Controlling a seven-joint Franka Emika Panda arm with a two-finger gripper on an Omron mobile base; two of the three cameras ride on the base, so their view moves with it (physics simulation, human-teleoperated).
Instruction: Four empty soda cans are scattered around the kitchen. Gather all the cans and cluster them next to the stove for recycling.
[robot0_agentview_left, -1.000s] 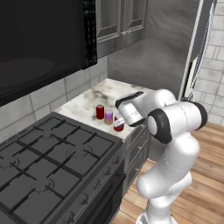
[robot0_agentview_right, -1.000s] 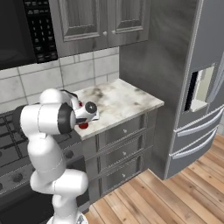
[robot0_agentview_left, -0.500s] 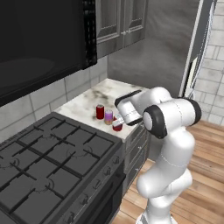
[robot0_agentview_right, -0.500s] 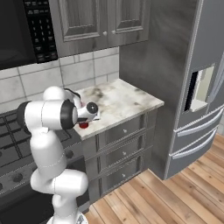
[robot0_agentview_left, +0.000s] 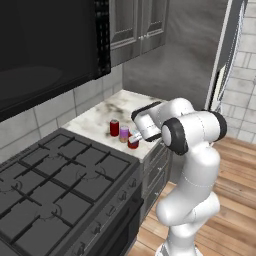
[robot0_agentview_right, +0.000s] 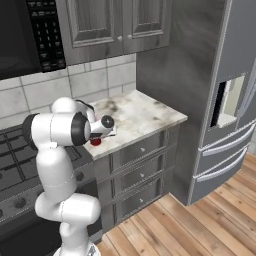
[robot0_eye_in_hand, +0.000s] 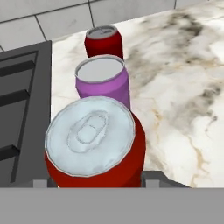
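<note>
Three soda cans stand in a row on the marble counter (robot0_eye_in_hand: 175, 87), right beside the stove (robot0_agentview_left: 60, 190). The far one is a red can (robot0_eye_in_hand: 104, 41), then comes a purple can (robot0_eye_in_hand: 103, 81), then a red can (robot0_eye_in_hand: 94, 144) nearest the counter's front edge. My gripper (robot0_eye_in_hand: 98, 179) is shut on this nearest red can, with a fingertip (robot0_eye_in_hand: 162, 177) at each side of it. From the left base view the gripper (robot0_agentview_left: 136, 137) reaches in from the right over that can (robot0_agentview_left: 133, 143), next to the purple can (robot0_agentview_left: 124, 134) and the far red can (robot0_agentview_left: 114, 128).
The stove's black grates (robot0_eye_in_hand: 22, 87) lie just left of the cans. A black microwave (robot0_agentview_left: 45, 45) hangs above the stove. The counter's front edge (robot0_agentview_right: 135, 142) runs close to the held can. A steel fridge (robot0_agentview_right: 220, 100) stands at the counter's right end.
The arm's elbow has shifted slightly; the gripper and the nearest red can have moved slightly toward the purple can; the other two cans stay where they were.
</note>
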